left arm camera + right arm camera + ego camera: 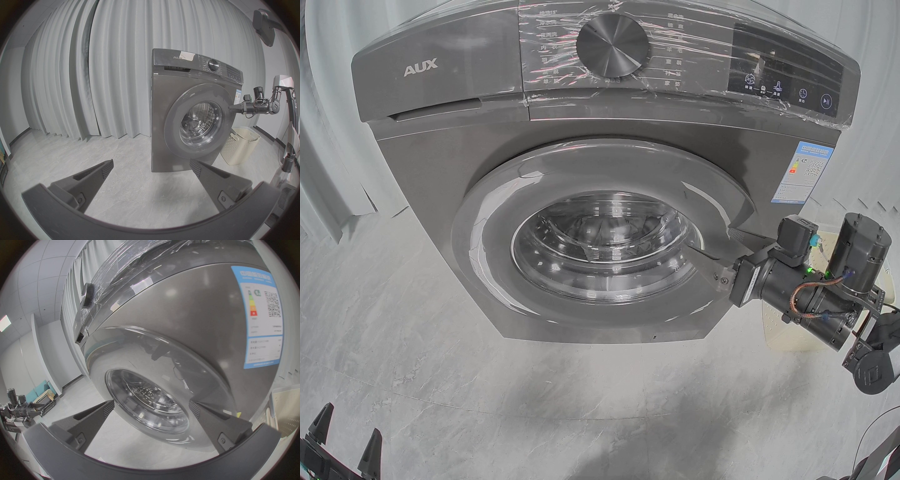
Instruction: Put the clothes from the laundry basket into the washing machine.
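The grey washing machine (600, 187) stands in front of me, its round glass door (600, 250) closed. My right gripper (720, 251) is open at the door's right edge, one finger lying over the door rim; the right wrist view has its open jaws (151, 405) close against the door (147, 399). My left gripper (349, 428) hangs low at the left, open and holding nothing, well away from the machine (190, 112). A cream laundry basket (239, 145) sits on the floor to the right of the machine, partly behind my right arm (794, 334); its contents are hidden.
Grey curtains (93, 68) hang behind and to the left of the machine. A wide stretch of pale tiled floor (550, 387) lies in front of it. A label sticker (803, 172) is on the machine's upper right front.
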Robot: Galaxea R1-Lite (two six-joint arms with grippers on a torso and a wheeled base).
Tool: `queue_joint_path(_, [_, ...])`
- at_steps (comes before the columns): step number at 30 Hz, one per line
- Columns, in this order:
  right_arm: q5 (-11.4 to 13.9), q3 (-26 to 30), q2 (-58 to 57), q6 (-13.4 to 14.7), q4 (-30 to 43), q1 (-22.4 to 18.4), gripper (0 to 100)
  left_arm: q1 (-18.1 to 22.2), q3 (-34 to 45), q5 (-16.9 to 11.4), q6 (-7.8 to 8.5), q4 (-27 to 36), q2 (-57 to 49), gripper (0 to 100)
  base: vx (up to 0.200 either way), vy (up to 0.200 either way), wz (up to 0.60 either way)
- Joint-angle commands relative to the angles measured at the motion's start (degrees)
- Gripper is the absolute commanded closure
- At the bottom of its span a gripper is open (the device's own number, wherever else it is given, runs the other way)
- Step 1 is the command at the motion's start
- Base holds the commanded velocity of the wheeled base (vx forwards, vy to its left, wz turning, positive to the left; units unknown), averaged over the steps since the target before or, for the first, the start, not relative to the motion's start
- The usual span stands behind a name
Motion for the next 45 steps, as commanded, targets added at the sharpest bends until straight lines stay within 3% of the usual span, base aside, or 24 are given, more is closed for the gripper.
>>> queue_joint_path(1, [0.9, 4.5, -4.2, -0.1, 0.8, 0.8, 0, 0.0, 1.0, 0.0, -0.02, 0.0, -0.8, 0, 0.000, 0.000, 0.00])
queue_joint_path(6, [2.0, 15.1, -15.0, -0.3, 1.2, 5.6, 0, 0.0, 1.0, 0.0, -0.02, 0.0, -0.8, 0, 0.000, 0.000, 0.00])
queue_joint_path(9, [1.9, 22.0, -22.7, -0.5, 1.9, 5.8, 0, -0.1, 1.0, 0.0, -0.02, 0.0, -0.8, 0, 0.000, 0.000, 0.00])
queue_joint_path(12, [1.4, 27.8, -28.3, -0.6, 1.9, 4.0, 0, -0.1, 1.0, 0.0, -0.02, 0.0, -0.8, 0, 0.000, 0.000, 0.00])
queue_joint_path(16, [1.3, 34.1, -37.5, -0.6, 3.6, -2.7, 0, 0.0, 1.0, 0.0, -0.02, 0.0, -0.8, 0, 0.000, 0.000, 0.00])
queue_joint_path(18, [1.3, 34.1, -43.5, -0.6, 9.4, -6.6, 0, -0.1, 1.0, 0.0, -0.02, 0.0, -0.8, 0, 0.000, 0.000, 0.00])
queue_joint_path(19, [1.3, 34.1, -43.5, -0.6, 9.4, -6.6, 0, -0.1, 1.0, 0.0, -0.02, 0.0, -0.8, 0, 0.000, 0.000, 0.00])
queue_joint_path(20, [1.4, 34.1, -51.8, -0.6, 17.4, -10.9, 0, -0.1, 1.0, 0.0, -0.02, 0.1, -0.7, 0, 0.000, 0.000, 0.00])
queue_joint_path(25, [2.0, 33.2, -71.3, -4.5, 36.8, -20.2, 0, -0.1, 1.0, 0.0, -0.02, 0.1, -0.7, 0, 0.000, 0.000, 0.00])
queue_joint_path(30, [2.3, 29.8, -85.6, -4.6, 53.2, -25.2, 0, -0.1, 1.0, -0.1, -0.02, 0.1, -0.7, 0, 0.000, 0.000, 0.00])
queue_joint_path(34, [2.0, 30.7, -88.1, -4.1, 54.0, -25.4, 0, -0.1, 1.0, 0.0, -0.02, 0.1, -0.7, 0, 0.000, 0.000, 0.00])
queue_joint_path(39, [-0.5, 34.1, -88.0, -4.2, 51.8, -26.9, 0, -0.1, 1.0, 0.0, -0.02, 0.1, -0.7, 0, 0.000, 0.000, 0.00])
queue_joint_path(43, [0.4, 34.1, -91.8, -4.4, 57.5, -31.9, 0, -0.1, 1.0, 0.0, -0.11, 0.1, -0.7, 0, 0.000, 0.000, 0.00])
queue_joint_path(45, [0.3, 34.1, -93.3, -3.5, 62.5, -31.8, 0, -0.1, 1.0, 0.0, -0.02, 0.1, -0.7, 0, 0.000, 0.000, 0.00])
